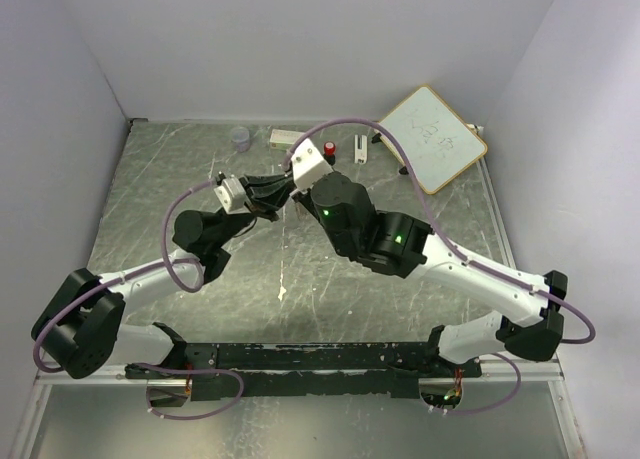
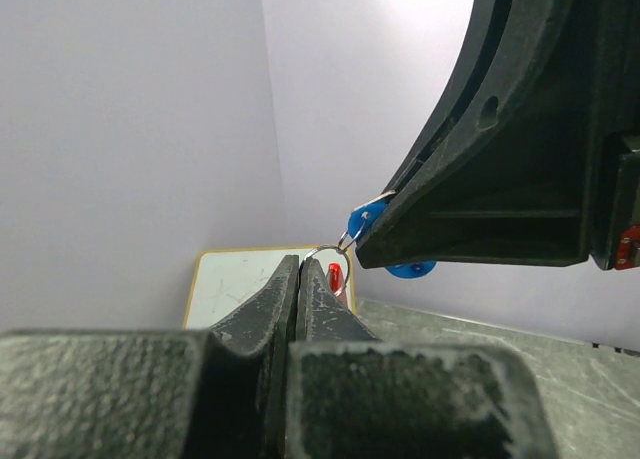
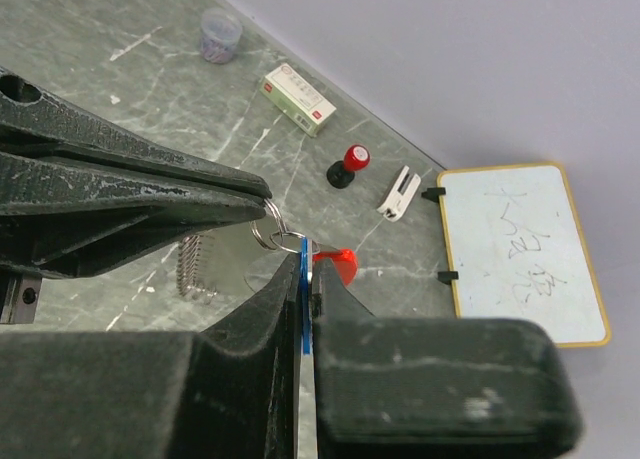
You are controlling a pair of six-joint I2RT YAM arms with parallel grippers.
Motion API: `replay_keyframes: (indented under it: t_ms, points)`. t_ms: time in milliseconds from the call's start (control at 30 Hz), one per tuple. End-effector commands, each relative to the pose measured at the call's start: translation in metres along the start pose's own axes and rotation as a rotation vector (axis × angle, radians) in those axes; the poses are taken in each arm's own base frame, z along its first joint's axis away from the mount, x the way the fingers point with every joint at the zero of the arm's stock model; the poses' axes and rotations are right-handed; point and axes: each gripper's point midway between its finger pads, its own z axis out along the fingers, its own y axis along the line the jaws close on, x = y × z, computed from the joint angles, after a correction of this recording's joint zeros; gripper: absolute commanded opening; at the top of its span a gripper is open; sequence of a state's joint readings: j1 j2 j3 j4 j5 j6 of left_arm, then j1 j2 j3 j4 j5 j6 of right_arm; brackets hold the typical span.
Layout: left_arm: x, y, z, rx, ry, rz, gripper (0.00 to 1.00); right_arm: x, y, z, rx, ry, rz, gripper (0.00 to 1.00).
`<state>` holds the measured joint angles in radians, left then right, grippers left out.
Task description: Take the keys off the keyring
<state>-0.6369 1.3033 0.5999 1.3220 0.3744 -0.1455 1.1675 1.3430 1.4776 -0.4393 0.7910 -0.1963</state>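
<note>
Both arms meet tip to tip above the middle of the table (image 1: 150, 209). The left end effector (image 3: 262, 195) is clenched, and the wire keyring (image 3: 268, 229) appears pinched at its very tips. The right end effector (image 3: 305, 271) is clenched on the blue-headed key (image 2: 366, 219). The key's flat blue plastic shows edge-on between the right fingers, so its long axis runs back along them. The ring sits in the short gap between the two tips, touching both. As we judge it, the coming move turns on that tip-to-tip line: the key lies straight ahead of the left tips, and the right arm is nearer. The silver bunch (image 3: 196, 266) is a jagged-edged metal fan showing below the left fingers. We cannot tell whether it hangs from the ring or rests lower. A red strip (image 3: 340, 263), glossy, shows just beside the right tip. The ring is thin, springy-looking steel. The finger surfaces are rough black plastic.
</note>
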Motion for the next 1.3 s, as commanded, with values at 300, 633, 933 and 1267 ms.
replay_keyframes:
  t_ms: [300,633,933,1267]
  points:
    - [-0.009,0.001,-0.003,0.000,-0.055,-0.054,0.07,-0.032,-0.028,-0.028,0.000,-0.221,0.225,0.00]
    - [0.005,0.002,-0.008,-0.018,0.022,-0.072,0.66,-0.040,-0.040,-0.032,0.040,-0.231,0.204,0.00]
    - [-0.026,0.014,-0.019,-0.113,-0.032,-0.009,0.63,-0.040,-0.044,-0.032,0.052,-0.218,0.193,0.00]
    - [-0.051,-0.001,-0.007,-0.021,-0.051,-0.035,0.29,-0.040,-0.045,-0.033,0.052,-0.213,0.200,0.00]
